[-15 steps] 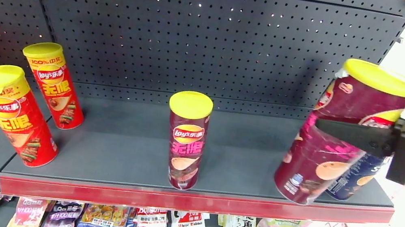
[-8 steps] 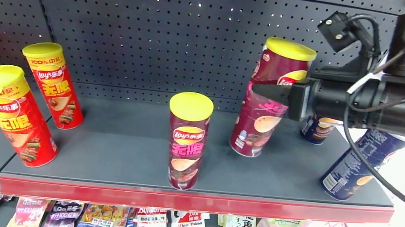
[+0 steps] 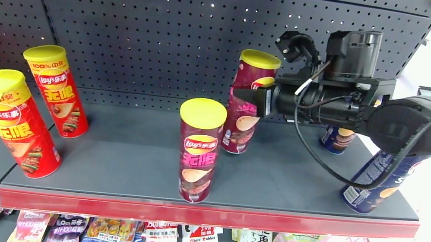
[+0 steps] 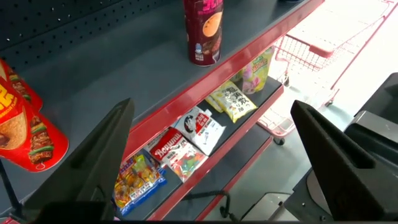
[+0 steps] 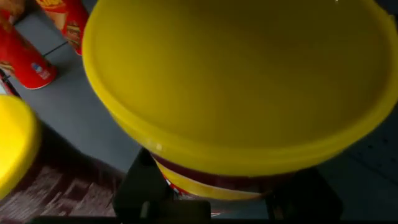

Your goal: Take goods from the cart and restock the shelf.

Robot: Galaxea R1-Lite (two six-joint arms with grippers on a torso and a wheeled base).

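Grey shelf decking (image 3: 126,154) with a red front lip runs across the work, and near its front edge stands a maroon chip canister (image 3: 198,153), forward of the right gripper (image 3: 247,95) and slightly to its left. Off to the left, the left gripper (image 4: 208,118) hangs spread wide with nothing between its fingers, higher than the snack packets on the tier below and above this deck.

The right gripper is clamped on a second maroon chip canister (image 3: 239,131), gripping it just under the yellow lid (image 5: 242,81). This held can sits behind and to the right of the front one, leaning a little. Whether its base touches the deck cannot be told. Two blue canisters (image 3: 366,185) stand to the gripper's right beneath the arm, two red canisters (image 3: 16,122) well off to its left, and the pegboard (image 3: 168,34) lies just beyond its fingertips.

The step in hand looks like setting the can down in the back row. To do it well:
- bring the can upright before lowering it
- seat the base flat on the deck
- open only enough to free it
- draw the arm straight back, staying above the blue canisters and away from the front can's lid
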